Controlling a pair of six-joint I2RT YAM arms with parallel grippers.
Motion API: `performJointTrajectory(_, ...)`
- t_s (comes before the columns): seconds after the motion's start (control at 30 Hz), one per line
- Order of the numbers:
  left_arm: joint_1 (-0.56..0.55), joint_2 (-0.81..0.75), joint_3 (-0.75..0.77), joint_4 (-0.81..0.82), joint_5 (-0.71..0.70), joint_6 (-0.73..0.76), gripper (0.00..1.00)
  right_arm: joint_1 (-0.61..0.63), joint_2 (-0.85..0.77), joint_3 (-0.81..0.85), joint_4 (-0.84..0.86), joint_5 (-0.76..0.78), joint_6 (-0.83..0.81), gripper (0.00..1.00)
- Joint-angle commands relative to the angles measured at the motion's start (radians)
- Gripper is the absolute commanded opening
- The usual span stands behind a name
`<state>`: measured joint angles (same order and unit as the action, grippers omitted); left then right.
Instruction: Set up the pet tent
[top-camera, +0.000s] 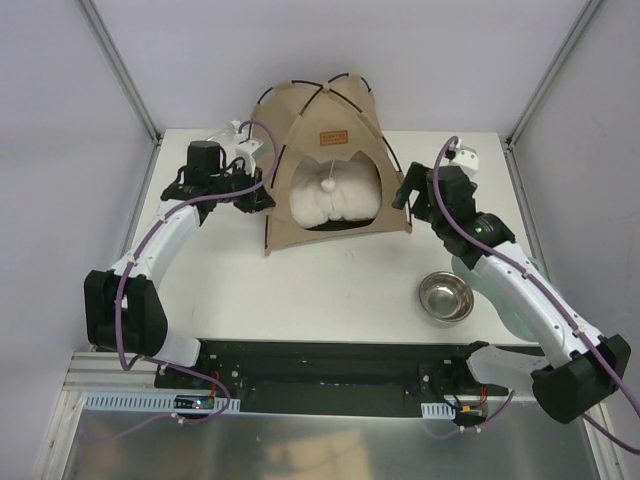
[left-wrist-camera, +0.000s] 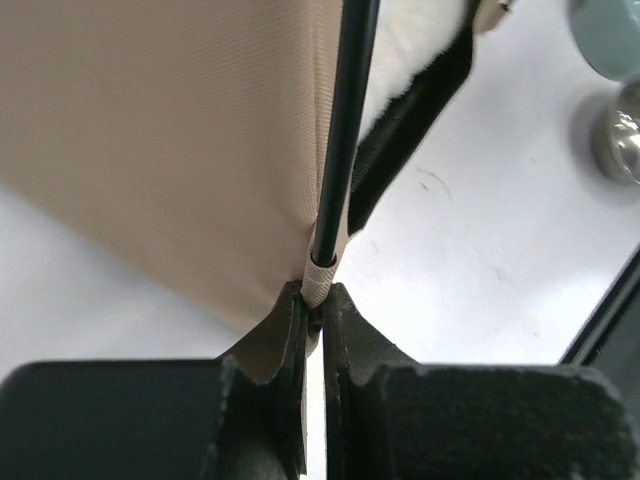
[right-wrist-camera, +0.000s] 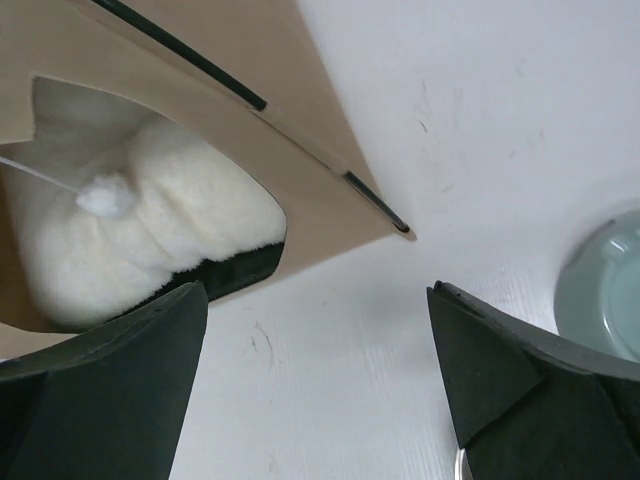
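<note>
Tan fabric on black poles: the pet tent (top-camera: 325, 150) stands domed at upper centre of the top view, on the far part of the table (top-camera: 300, 290). Its doorway faces the bottom of the frame, with a fluffy white pillow (top-camera: 335, 195) inside. The left gripper (left-wrist-camera: 313, 300) is clamped tight partway up the tent's left edge, jaws pinching the tan fabric sleeve around a pole (left-wrist-camera: 345, 130). The right gripper (right-wrist-camera: 318, 292) gapes wide and holds nothing, near the lower-right corner and apart from it. We judge the risk to sit at the left: a sideways tug on that pinched sleeve could drag the whole tent across the table. It could also work the bent pole out of its seat, and the dome would slump. A low pass by the open right fingers could catch the free corner, and a wide swing could hit the steel bowl (top-camera: 446, 296) at lower right. The left wrist view alone shows the grip on the pole sleeve; from above the tool hides it. The right wrist view alone shows bare table between the fingers and the corner. Only the top view gives the full dome.
</note>
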<state>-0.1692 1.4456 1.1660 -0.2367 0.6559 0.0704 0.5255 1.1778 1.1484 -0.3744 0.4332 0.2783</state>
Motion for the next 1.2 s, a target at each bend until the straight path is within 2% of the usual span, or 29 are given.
performJointTrajectory(0.0,-0.001,-0.019,0.044,-0.059,0.299,0.128,0.0,-0.021,-0.072,-0.016,-0.13,0.03,0.084,0.99)
performJointTrajectory(0.17,-0.003,0.035,0.07,-0.059,0.418,0.131,0.0,-0.033,-0.093,-0.009,-0.147,0.026,0.102,0.98)
performJointTrajectory(0.37,0.002,0.117,0.153,-0.061,0.327,0.164,0.0,-0.039,-0.046,0.013,-0.135,0.016,0.101,0.98)
performJointTrajectory(0.5,0.011,0.142,0.19,-0.061,0.337,0.141,0.0,-0.074,0.041,0.039,-0.022,-0.017,-0.052,0.99)
performJointTrajectory(0.63,0.016,0.116,0.156,-0.064,0.309,0.147,0.0,-0.157,0.175,0.111,0.092,-0.152,-0.186,0.99)
performJointTrajectory(0.7,0.02,0.095,0.132,-0.07,0.291,0.147,0.0,-0.194,0.229,0.138,0.164,-0.267,-0.243,0.99)
performJointTrajectory(0.83,0.025,0.052,0.089,-0.085,0.232,0.149,0.0,-0.232,0.339,0.224,0.186,-0.469,-0.312,0.97)
performJointTrajectory(0.93,0.027,0.038,0.072,-0.09,0.203,0.143,0.0,-0.239,0.446,0.313,0.103,-0.601,-0.369,0.88)
performJointTrajectory(1.07,0.027,0.039,0.072,-0.093,0.157,0.12,0.0,-0.239,0.514,0.398,-0.02,-0.729,-0.413,0.59)
performJointTrajectory(1.17,0.027,0.05,0.086,-0.093,0.117,0.098,0.0,-0.223,0.481,0.364,-0.023,-0.696,-0.416,0.37)
